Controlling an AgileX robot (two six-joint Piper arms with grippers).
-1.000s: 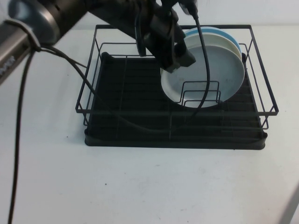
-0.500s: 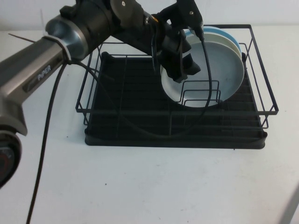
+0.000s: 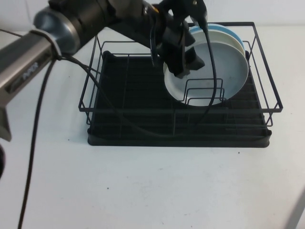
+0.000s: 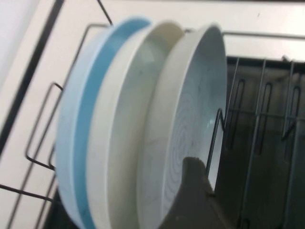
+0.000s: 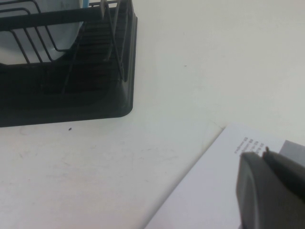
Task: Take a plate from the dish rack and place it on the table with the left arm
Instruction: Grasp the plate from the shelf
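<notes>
Over the dish rack, left gripper at the plate; right gripper parked.

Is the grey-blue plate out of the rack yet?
No. The plate still stands on edge inside the dish rack, left pincer at its rim.

bright even overhead light, soft faint shadows, wrist views blurred up close, no glare

Open table in front of dish rack. Rack's left half bare. Left gripper at plate; wire dividers just before it. Right gripper off rack's corner.
</notes>
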